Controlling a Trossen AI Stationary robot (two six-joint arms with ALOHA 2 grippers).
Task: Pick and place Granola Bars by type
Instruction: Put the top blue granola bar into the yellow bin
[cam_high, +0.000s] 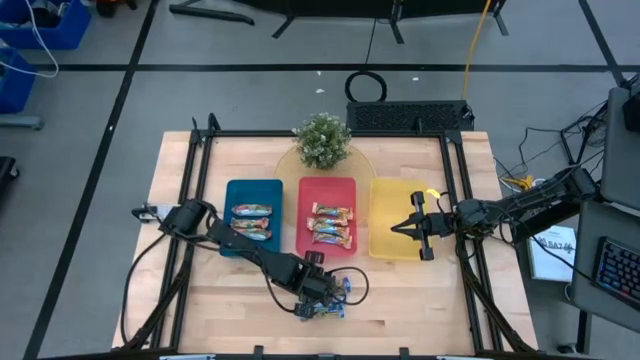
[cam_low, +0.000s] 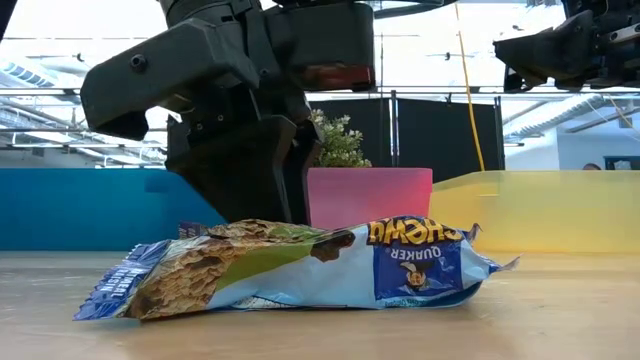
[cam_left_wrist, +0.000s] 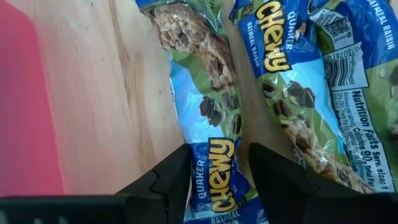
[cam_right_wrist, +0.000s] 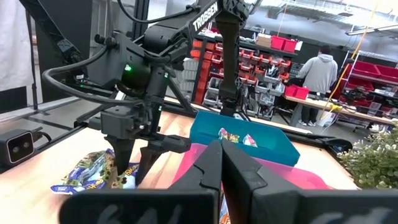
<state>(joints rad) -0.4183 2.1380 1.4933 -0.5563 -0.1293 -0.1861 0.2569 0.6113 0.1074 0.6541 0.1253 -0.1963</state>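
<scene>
Blue-white Chewy bars (cam_high: 330, 303) lie loose on the wooden surface (cam_high: 420, 300), at about 6 o'clock from the red tray (cam_high: 303, 190), near the surface's front edge. The left wrist view shows three of them side by side, wrappers touching: one bar (cam_left_wrist: 214, 140) runs between the dark fingers (cam_left_wrist: 168, 180), the other two beside it. In the low view a bar (cam_low: 300, 270) lies flat on the wood, wrapper crumpled.

Left gripper (cam_high: 318, 292) is down over these bars, jaws spread, one finger on each side of the nearer wrapper. Not pinching it.

Blue tray (cam_high: 233, 190), at 9 o'clock from the red tray, holds greenish-red bars (cam_high: 251, 220). Red tray holds tan-gold bars (cam_high: 331, 225), stacked in a short column. Yellow tray (cam_high: 385, 195) sits at 3 o'clock from the red tray.

Right gripper (cam_high: 398, 228) hangs over the yellow tray, well apart from the loose bars. In the right wrist view its jaws are pressed together, holding nothing.

Small potted plant (cam_high: 322, 140) stands at 12 o'clock from the red tray. A person (cam_right_wrist: 320, 71) in a grey hooded top stands in the room beyond, back turned.
</scene>
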